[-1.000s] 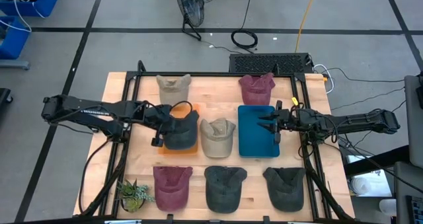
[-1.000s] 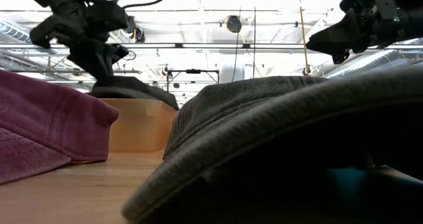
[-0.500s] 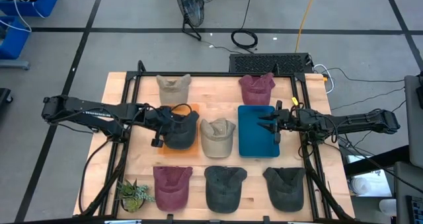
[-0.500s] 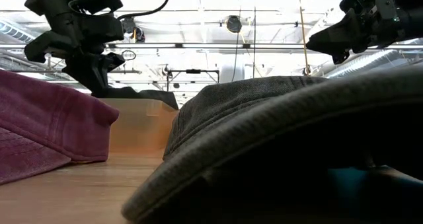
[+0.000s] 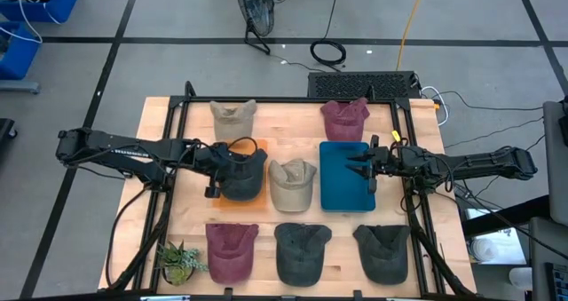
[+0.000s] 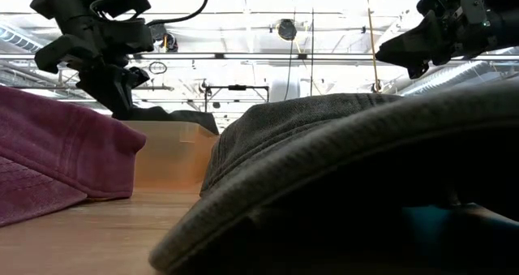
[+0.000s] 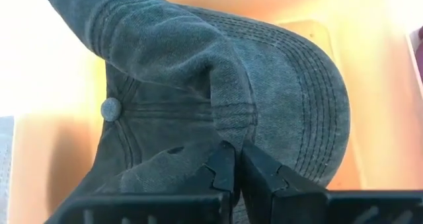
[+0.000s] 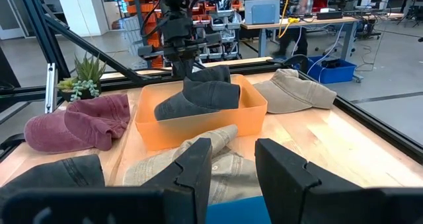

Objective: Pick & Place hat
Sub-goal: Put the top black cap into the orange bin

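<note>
A dark grey-blue hat (image 5: 248,175) lies in the orange tray (image 5: 232,201), left of the table's middle. My left gripper (image 5: 222,166) is over its crown and shut on it; the left wrist view shows the hat (image 7: 277,85) filling the tray (image 7: 46,164). From the right wrist view, the hat (image 8: 198,95) rests inside the tray (image 8: 198,128), its brim rising above the rim. My right gripper (image 5: 359,168) hovers open over the blue tray (image 5: 342,190), holding nothing. My left gripper pinches a raised fold of the hat's crown (image 7: 228,121) between its two shut fingers, beside the top button (image 7: 110,109). The fingers come from above, slanting in from the table's left. The hat sits in the orange tray, its brim toward the near side.
Other hats lie around: tan (image 5: 233,117) and maroon (image 5: 344,117) at the far edge, beige (image 5: 293,184) in the middle, maroon (image 5: 232,249) and two dark grey ones (image 5: 302,252) (image 5: 382,250) at the near edge. A small plant (image 5: 182,261) stands at the near left corner.
My left gripper has moved down a little and tipped, still shut on the hat. The hat's crown, which stood above the orange tray's rim, has sunk lower into the tray. The right arm has kept still.
</note>
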Robot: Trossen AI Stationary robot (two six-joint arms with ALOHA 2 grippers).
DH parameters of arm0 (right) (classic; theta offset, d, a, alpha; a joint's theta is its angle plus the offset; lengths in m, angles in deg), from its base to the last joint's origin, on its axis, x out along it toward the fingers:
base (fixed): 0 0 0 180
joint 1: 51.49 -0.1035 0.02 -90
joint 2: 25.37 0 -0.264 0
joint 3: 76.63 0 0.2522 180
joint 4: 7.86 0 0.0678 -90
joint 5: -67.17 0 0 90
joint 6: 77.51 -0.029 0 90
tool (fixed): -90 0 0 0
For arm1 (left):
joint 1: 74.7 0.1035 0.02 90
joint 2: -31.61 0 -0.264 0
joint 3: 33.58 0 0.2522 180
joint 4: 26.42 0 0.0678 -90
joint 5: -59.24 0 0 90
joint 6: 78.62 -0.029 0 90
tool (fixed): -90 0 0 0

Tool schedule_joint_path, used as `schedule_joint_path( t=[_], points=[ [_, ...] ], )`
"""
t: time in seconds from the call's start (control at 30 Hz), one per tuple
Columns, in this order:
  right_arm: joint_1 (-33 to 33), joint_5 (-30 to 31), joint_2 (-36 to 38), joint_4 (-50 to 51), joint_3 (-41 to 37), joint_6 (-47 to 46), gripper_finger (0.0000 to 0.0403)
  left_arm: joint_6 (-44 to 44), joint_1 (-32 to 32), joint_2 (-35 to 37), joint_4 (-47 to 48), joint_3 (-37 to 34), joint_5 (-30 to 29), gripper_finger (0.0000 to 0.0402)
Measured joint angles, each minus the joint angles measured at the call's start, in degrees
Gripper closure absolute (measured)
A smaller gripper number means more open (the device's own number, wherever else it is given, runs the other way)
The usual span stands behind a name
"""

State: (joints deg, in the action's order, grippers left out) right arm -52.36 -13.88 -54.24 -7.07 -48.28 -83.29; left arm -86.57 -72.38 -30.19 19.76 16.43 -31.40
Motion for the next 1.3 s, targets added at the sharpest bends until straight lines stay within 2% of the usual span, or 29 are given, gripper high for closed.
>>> schedule_joint_path(
  t=[0.1,0.37,0.53,0.73,0.9,0.97,1.03,1.13,1.3],
  points=[
    [0.0,0.0,0.0,0.0,0.0,0.0,0.0298,1.8,0.0,0.0,0.3,0.0,-0.1,0.0347],
    [0.0,0.0,0.0,0.0,0.0,0.0,0.0298,3.0,0.0,0.0,0.3,0.0,0.0,0.0223],
    [0.0,0.0,0.0,0.2,0.0,0.0,0.0298,3.5,0.0,0.0,0.4,0.1,0.0,0.0187],
    [0.0,0.0,0.0,0.9,0.0,0.0,0.0298,2.4,0.0,0.0,0.4,4.2,-2.2,0.0184],
    [0.0,0.0,0.0,0.9,0.0,0.0,0.0298,4.9,0.0,-0.1,-7.5,6.0,-11.2,0.0201],
    [0.0,0.0,0.0,0.9,0.0,0.0,0.0298,6.5,0.5,-1.3,-10.9,6.0,-12.7,0.0211],
    [0.0,0.0,0.0,0.9,0.0,0.0,0.0298,8.6,1.2,-3.2,-12.2,6.0,-12.5,0.0223],
    [0.0,0.0,0.0,0.9,0.0,-0.5,0.0298,10.1,1.6,-6.4,-16.3,6.0,-8.8,0.0239],
    [0.0,0.0,0.0,0.9,0.0,-0.6,0.0298,5.2,0.6,-12.3,-24.5,6.0,-6.7,0.0262]
  ],
)
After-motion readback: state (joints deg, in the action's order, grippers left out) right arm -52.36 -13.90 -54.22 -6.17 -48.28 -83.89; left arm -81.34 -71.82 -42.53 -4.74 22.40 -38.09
